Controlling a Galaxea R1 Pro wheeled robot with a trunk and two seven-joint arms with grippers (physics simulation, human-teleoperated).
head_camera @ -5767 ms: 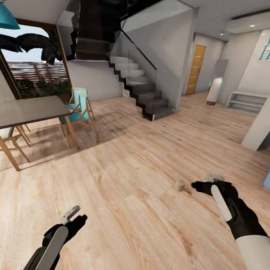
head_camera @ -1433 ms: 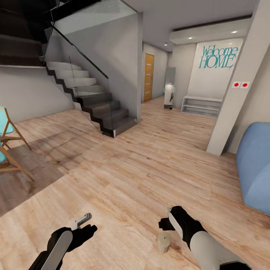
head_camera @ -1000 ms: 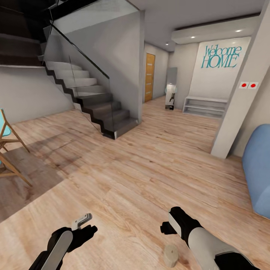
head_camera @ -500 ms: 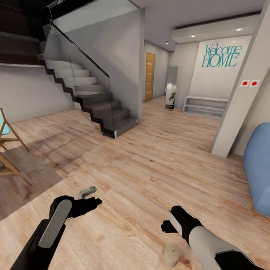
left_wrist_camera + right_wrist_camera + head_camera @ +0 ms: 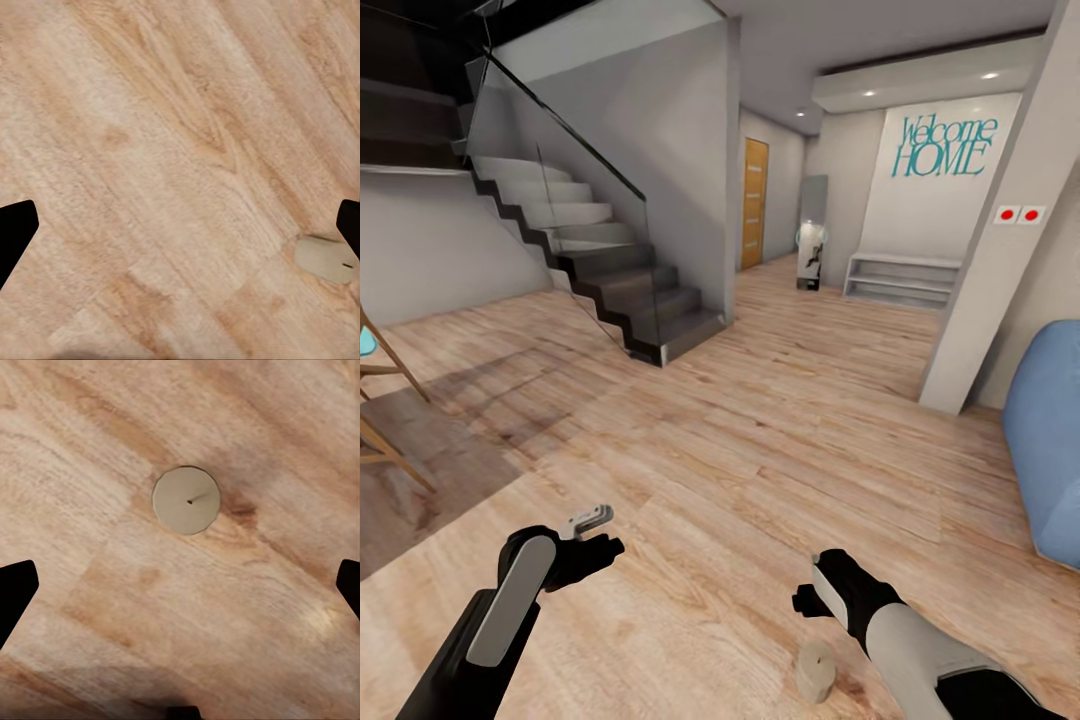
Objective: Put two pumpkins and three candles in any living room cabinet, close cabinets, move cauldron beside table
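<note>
- The left claw [image 5: 592, 530] hangs low over bare floor [image 5: 760, 440], well apart from the candle [image 5: 816, 671]. In the left wrist view its two dark fingertips [image 5: 16, 232] sit at opposite edges of the picture, so I judge it spread open and empty.
- From that same wrist camera the candle [image 5: 326, 259] shows lying off to one side, partly tucked behind a fingertip. If this arm swings across, I think it could clip the candle and send it skidding.
- The candle stands upright on the wooden floor, just beside the right forearm at the near edge of the head view. No cabinet is in sight from here.
- The right claw [image 5: 815, 600] points down at the floor. The head view hides its fingers behind the wrist, so from there I cannot tell how it stands.
- The right wrist view settles it: the fingertips [image 5: 16, 589] are wide apart at the picture's edges, gripping nothing, and the candle [image 5: 186, 500] sits between them on the centre line, wick up.
- As I see it: drop straight down now and the fingers should land well clear of the candle, on either side of it.
- Only the head view gives the room: stairs [image 5: 600, 270] on the left, a blue seat [image 5: 1050, 440] on the right.
</note>
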